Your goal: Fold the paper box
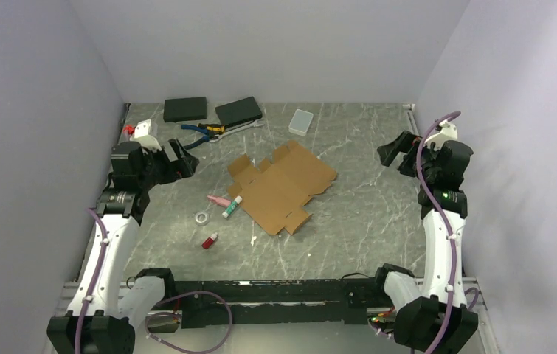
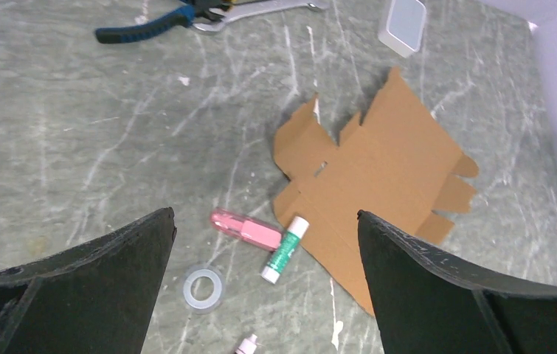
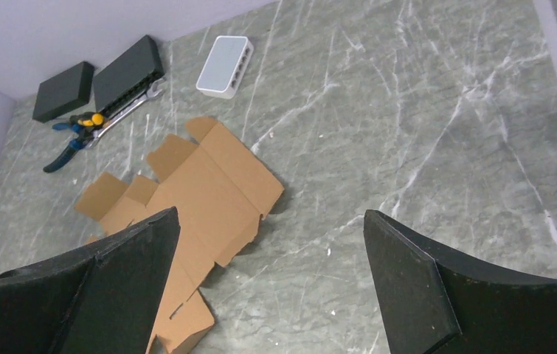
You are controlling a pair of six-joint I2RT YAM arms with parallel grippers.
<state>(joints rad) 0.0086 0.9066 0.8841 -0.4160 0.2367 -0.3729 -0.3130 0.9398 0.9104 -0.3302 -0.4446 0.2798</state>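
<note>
1. Showing the opening step of the fold: the paper box lies as a flat sheet on the table, just on the arm-base side of the white plastic case, with every flap spread and none raised.
2. The left gripper hangs well to the left of the case, its jaws wide apart and holding nothing.
3. The right gripper hangs to the right of the case, slightly nearer the arm bases, its jaws equally wide and empty.
4. A glue stick touches the sheet's edge on the side far from the case.
5. Judged state: no crease is formed yet. The next move probably calls for both arms to descend, 1 pinning the centre panel and 1 working a fingertip under a side flap. The flat sheet offers little edge to pinch.
</note>
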